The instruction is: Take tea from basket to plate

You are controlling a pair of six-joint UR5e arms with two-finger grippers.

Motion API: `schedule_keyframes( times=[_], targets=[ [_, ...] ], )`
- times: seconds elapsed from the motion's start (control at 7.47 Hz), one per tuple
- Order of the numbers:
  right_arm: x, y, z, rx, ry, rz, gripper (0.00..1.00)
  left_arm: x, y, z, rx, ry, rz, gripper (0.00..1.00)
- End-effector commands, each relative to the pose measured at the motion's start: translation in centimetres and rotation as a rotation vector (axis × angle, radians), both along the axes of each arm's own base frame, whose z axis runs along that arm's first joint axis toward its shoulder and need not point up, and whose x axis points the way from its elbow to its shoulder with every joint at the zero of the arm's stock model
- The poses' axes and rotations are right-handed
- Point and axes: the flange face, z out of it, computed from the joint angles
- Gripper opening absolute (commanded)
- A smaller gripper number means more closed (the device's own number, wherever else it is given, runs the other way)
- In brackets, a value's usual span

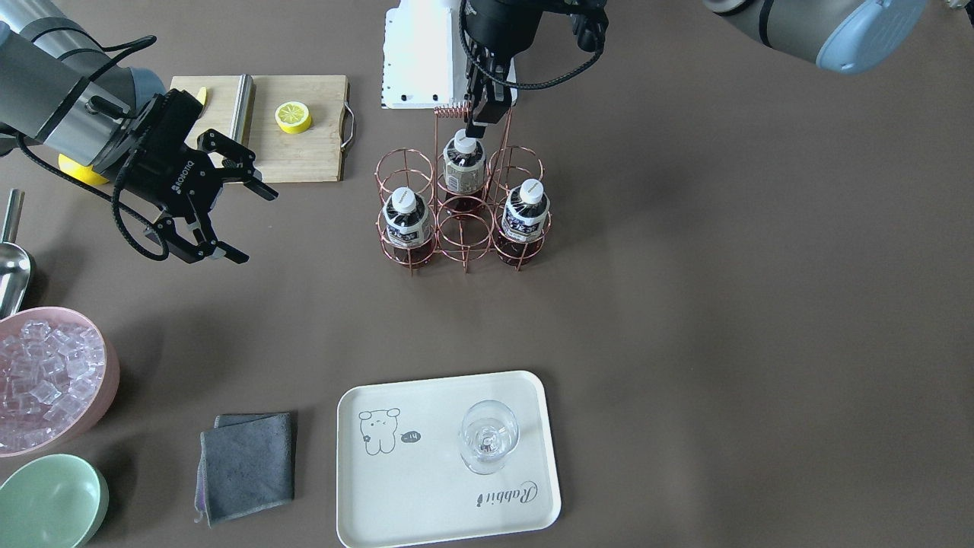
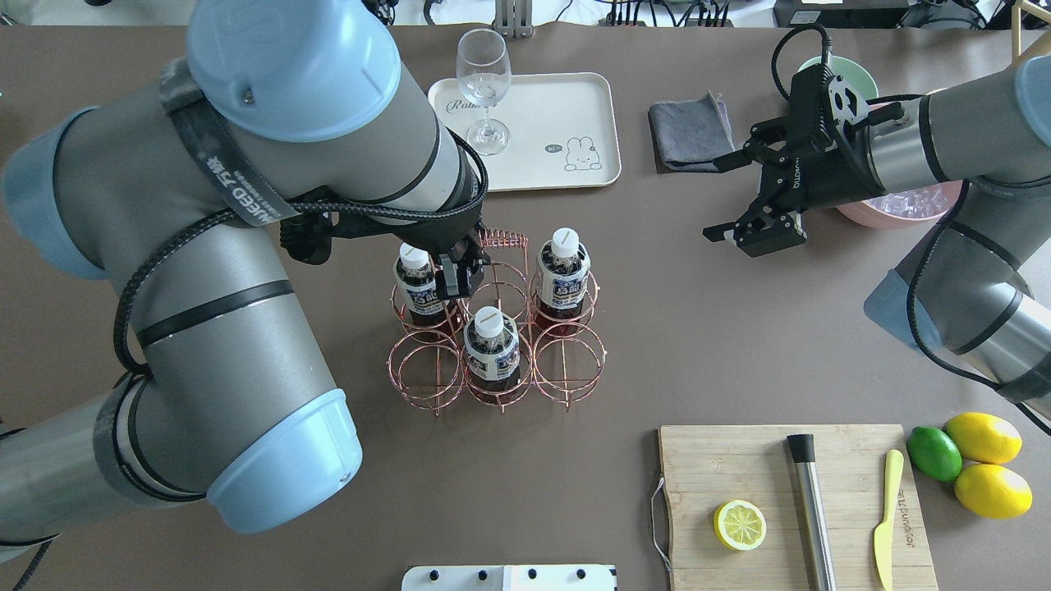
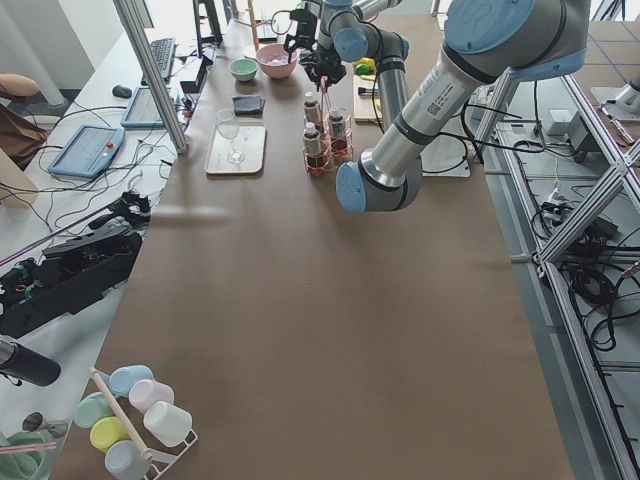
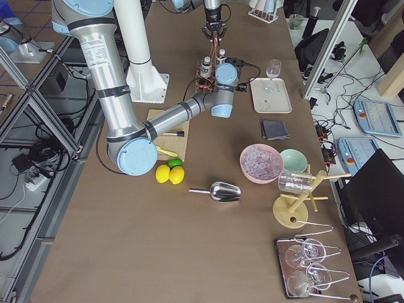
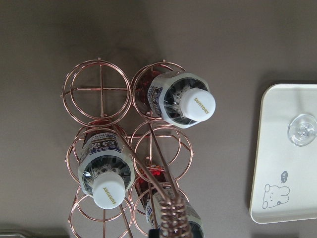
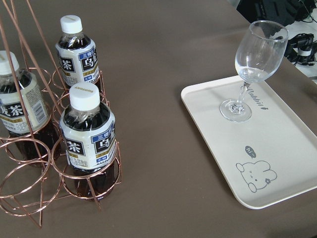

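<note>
Left gripper (image 1: 485,120) holds the basket (image 1: 466,228) by its handle, jaws closed on it; tea (image 1: 463,164) sits at its seven o'clock, front-facing view

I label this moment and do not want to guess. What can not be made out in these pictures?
1. Left tool: shut on the basket handle, but the exact jaw gap is unclear; dark and small in the front view, half under the arm in the overhead view.
2. One tea bottle: left wrist view, cut by the bottom edge, behind the basket handle.
3. Metal scoop: front view, cut by the left edge.
</note>
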Motion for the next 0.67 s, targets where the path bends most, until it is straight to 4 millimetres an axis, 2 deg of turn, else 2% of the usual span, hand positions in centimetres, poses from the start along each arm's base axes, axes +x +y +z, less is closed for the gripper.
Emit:
schedule_keyframes(
  times=[0.0,0.13,0.4,0.54],
  targets=[
    [-0.6,-0.1,0.0,0.007,0.002,0.03,1.0,0.0,0.0,0.0,-0.002,0.0,-0.003,0.0],
    [-0.9,-0.2,0.6,0.022,-0.011,0.027,1.0,0.0,0.0,-0.1,-0.002,0.002,-0.002,0.0],
    [-2.8,0.5,2.5,0.101,-0.08,0.037,1.0,-0.1,0.1,-0.2,-0.002,0.004,0.001,0.0],
    [-4.0,1.5,2.1,0.08,-0.137,0.024,1.0,-0.1,0.1,-0.1,-0.004,0.003,0.002,0.0]
  ],
)
